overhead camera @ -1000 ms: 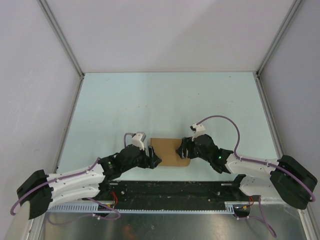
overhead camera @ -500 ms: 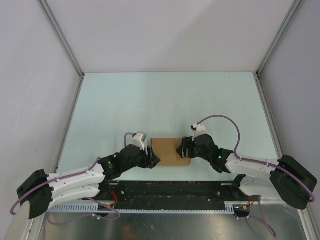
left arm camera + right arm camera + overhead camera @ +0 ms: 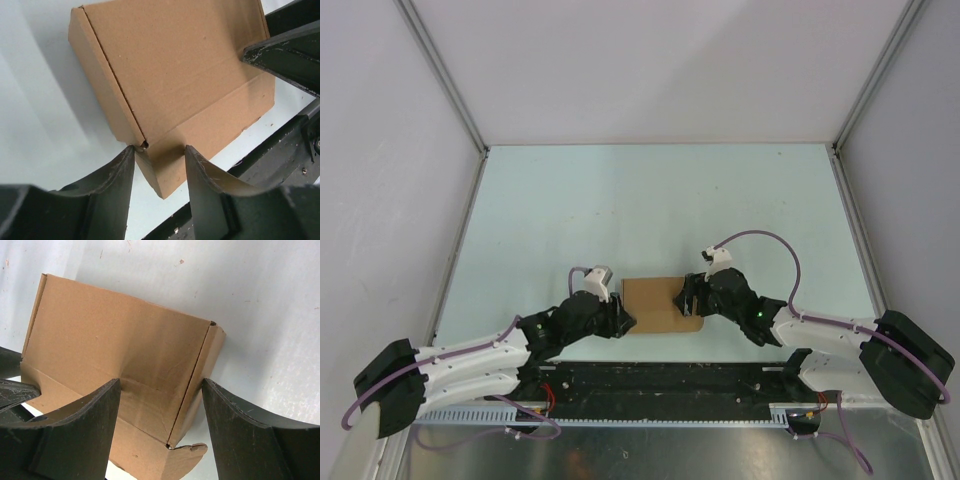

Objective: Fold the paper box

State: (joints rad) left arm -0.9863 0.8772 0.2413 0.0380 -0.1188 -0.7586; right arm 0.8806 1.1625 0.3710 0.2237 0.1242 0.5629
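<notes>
The paper box (image 3: 653,300) is a flat tan cardboard piece with raised side walls, lying near the table's front edge between both arms. My left gripper (image 3: 623,316) is at its near left corner. In the left wrist view the jaws (image 3: 159,160) have closed in on that corner of the box (image 3: 175,65), and both fingertips touch the cardboard. My right gripper (image 3: 687,300) is at the near right corner. There the wide-open jaws (image 3: 160,390) straddle the box's (image 3: 120,335) side wall and front flap. A rounded tab (image 3: 192,452) sticks out below that corner.
A black rail (image 3: 650,380) runs along the near edge just in front of the box. Grey enclosure walls with metal posts (image 3: 480,150) bound the pale table (image 3: 650,200). The right arm's finger (image 3: 290,55) shows in the left wrist view.
The left jaws have narrowed steadily onto the box's near left corner. The box and the right arm have stayed where they were.
</notes>
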